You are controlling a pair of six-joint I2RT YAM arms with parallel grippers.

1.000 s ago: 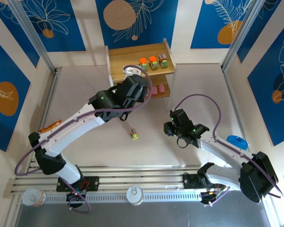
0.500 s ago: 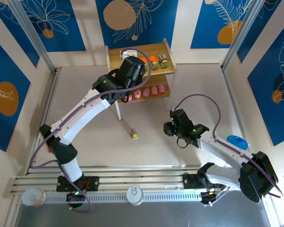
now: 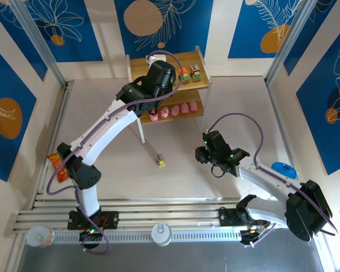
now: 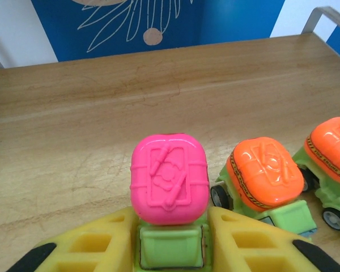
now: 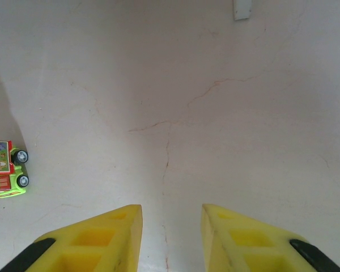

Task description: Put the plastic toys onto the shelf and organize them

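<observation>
The left gripper [image 4: 170, 241] clamps a magenta-topped yellow-green plastic toy car [image 4: 169, 180] over the top board of the light wooden shelf [image 4: 73, 113], just beside orange-topped cars [image 4: 266, 173]. A lone car [image 5: 5, 170], possibly grey-topped, lies on the table [image 5: 215, 113]; the right gripper [image 5: 170, 232] hangs parted, empty.

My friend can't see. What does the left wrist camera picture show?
The yellow left gripper is shut on a little green car with a pink top, at the wooden top board of the shelf. Two green cars with orange tops stand on the board beside it.
</observation>
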